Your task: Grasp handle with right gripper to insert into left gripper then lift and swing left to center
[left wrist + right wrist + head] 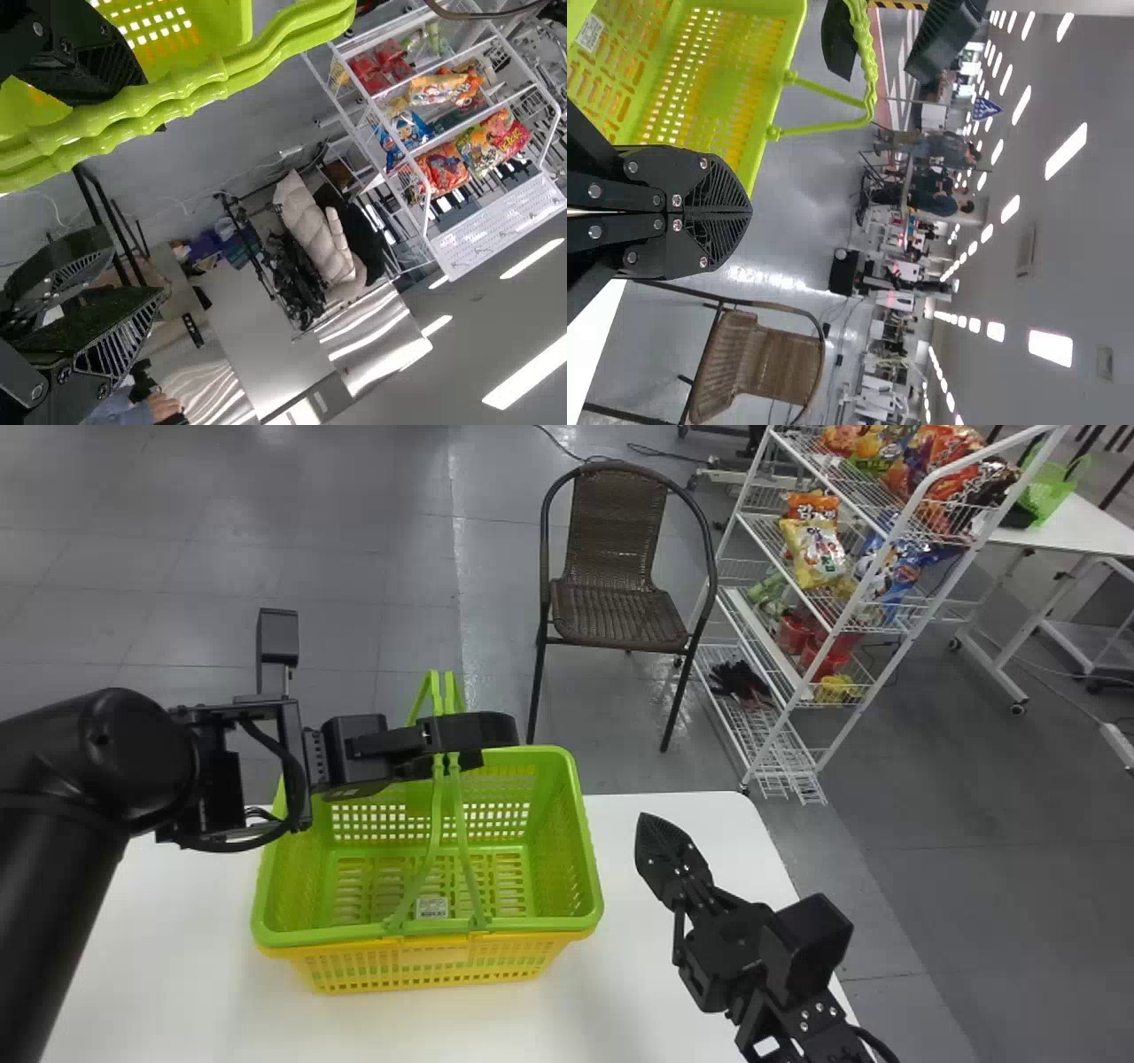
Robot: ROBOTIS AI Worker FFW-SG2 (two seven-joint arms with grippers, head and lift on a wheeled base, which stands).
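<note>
A bright green plastic basket (580,850) sat nested in a yellow plastic basket (425,967) of the same slotted kind, the pair standing on a white tabletop (638,992). A small printed white label (432,907) lay on the inner floor of the green one. Its two slim green handles (437,806) stood upright, close together, rising from the near and far sides of the rim.

The left gripper (498,737) was above the basket, at the upper part of the handles, its black arm coming in from the left. In the left wrist view, the left gripper (151,181) had its flat fingers spread wide, with the ridged green grips of the handles running through the space between them. The right wrist view also had those two fingers well parted, one on either side of the grips.

The right gripper (654,822) was over the tabletop to the right of the basket, apart from both it and the handles. In the right wrist view, the right gripper (750,211) had its black fingers pressed together along their length, with nothing between them.

Beyond the table, a brown woven armchair with a dark tubular frame (613,613) stood on a grey tiled floor (354,567). To its right was a white wire rack (850,580) loaded with colourful snack bags (813,553) and red containers (828,657), with a pair of black gloves (737,680) on its lowest shelf.
</note>
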